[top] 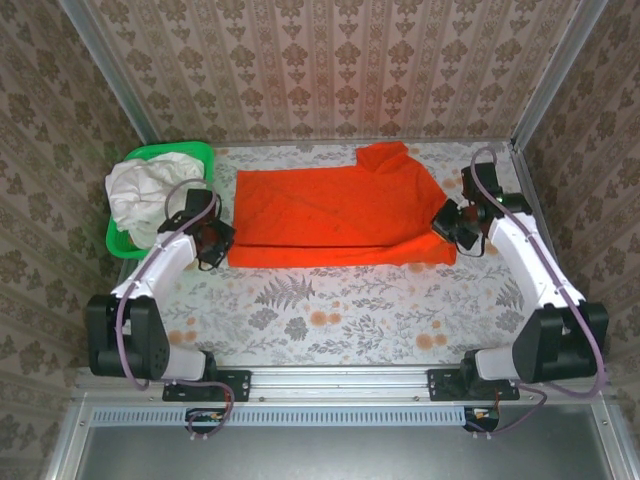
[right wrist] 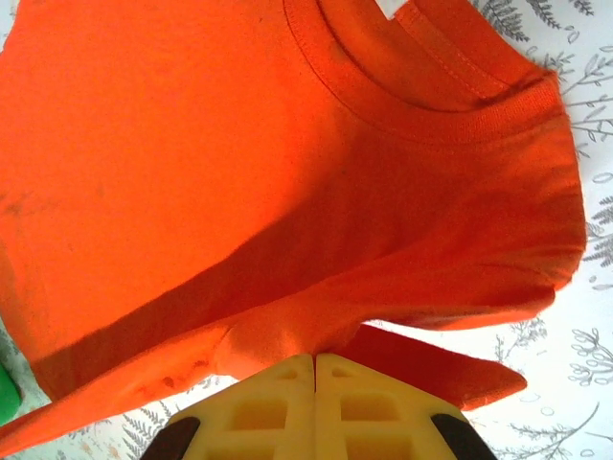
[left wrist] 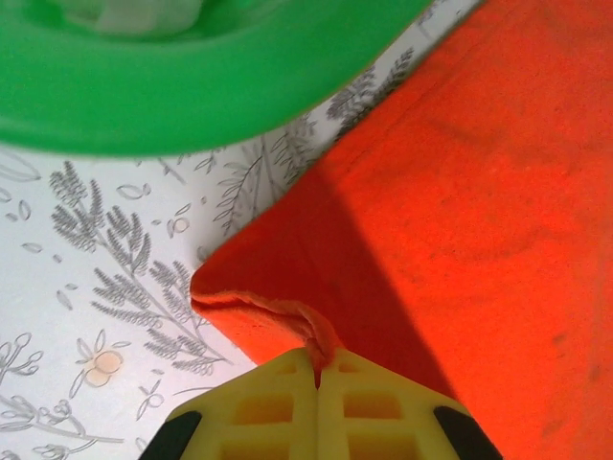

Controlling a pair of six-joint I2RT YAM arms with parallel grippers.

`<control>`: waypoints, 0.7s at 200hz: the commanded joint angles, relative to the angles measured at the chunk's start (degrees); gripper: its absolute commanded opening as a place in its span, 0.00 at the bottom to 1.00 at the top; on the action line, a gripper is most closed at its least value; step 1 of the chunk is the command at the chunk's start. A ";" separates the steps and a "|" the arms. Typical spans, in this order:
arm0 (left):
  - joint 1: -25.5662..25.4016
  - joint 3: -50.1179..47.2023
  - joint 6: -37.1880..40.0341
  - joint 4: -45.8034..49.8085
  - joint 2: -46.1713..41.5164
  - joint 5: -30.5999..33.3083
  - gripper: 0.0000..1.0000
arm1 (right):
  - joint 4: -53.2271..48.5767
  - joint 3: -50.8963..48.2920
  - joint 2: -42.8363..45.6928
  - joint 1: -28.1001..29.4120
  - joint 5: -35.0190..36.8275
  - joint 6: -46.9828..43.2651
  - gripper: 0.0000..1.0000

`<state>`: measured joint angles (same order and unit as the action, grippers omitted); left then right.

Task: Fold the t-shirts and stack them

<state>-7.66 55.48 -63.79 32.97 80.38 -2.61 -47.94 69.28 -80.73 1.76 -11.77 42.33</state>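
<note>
With our left gripper (left wrist: 318,369) and right gripper (right wrist: 314,362) each clenched on the orange t-shirt's (top: 330,205) near edge, we should lift both evenly, keeping the cloth taut.

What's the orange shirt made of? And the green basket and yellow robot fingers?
The orange t-shirt looks like soft knit cloth: stitched ribbed collar, folds. The green basket seems smooth glossy plastic, catching light. The yellow fingers look like matte moulded plastic, probably.
</note>
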 commanded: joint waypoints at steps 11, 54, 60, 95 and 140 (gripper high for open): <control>1.33 4.32 4.76 2.66 3.41 -0.73 0.00 | -0.45 5.61 -5.46 -0.17 1.05 -1.08 0.00; 1.61 8.77 8.57 3.94 8.20 -0.73 0.00 | -0.38 11.00 -11.75 -0.18 1.20 -2.74 0.00; 1.67 9.17 8.79 3.94 8.75 -0.80 0.00 | -0.52 11.63 -12.70 -0.20 1.30 -3.02 0.00; 1.67 12.16 10.20 3.77 11.68 -1.30 0.00 | -0.74 14.28 -16.15 -0.27 1.99 -4.12 0.00; 1.71 14.11 10.34 3.51 14.61 -2.30 0.00 | -1.37 17.61 -19.55 -0.69 3.47 -5.66 0.00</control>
<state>-6.63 67.57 -55.07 35.18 93.51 -4.12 -48.03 84.03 -98.74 1.63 -10.55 38.57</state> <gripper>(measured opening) 0.046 0.047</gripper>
